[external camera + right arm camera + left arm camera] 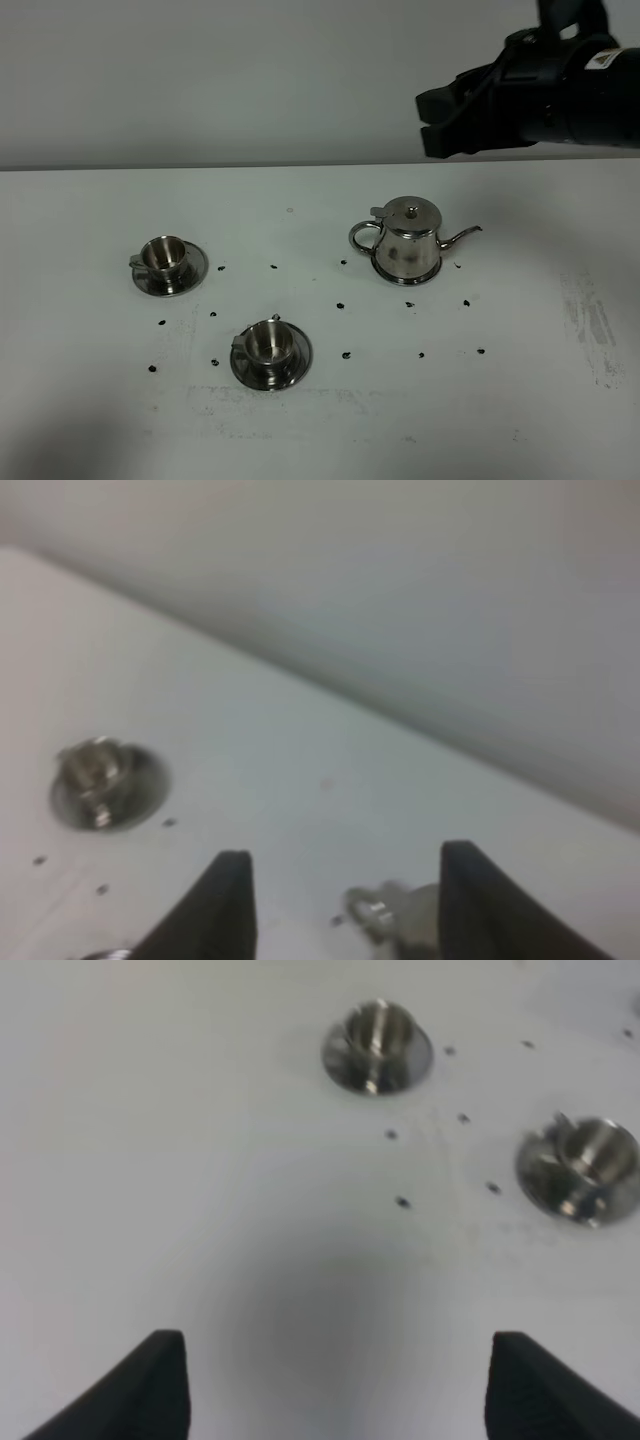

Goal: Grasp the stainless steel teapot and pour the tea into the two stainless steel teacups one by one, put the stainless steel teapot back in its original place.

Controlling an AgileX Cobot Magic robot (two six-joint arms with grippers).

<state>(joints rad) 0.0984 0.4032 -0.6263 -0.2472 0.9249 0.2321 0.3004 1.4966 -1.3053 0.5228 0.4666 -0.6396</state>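
- Teapot [405,240] stands upright on the white table [90,420], right of centre, nothing touching it.
- Left cup [165,258] and near cup [268,345] sit on saucers, well apart from it.
- Dark specks [342,304] dot the table, and you have a grey wall [200,70] behind.
- Right gripper [428,122] hangs above the teapot, jaws apart and empty.
- Left gripper [335,1345] gapes empty too; you see only its tips.

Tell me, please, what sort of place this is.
Probably a robotics lab bench, not a kitchen: a plain white table, black dots marked around the steel teapot, and the right gripper raised nearby.
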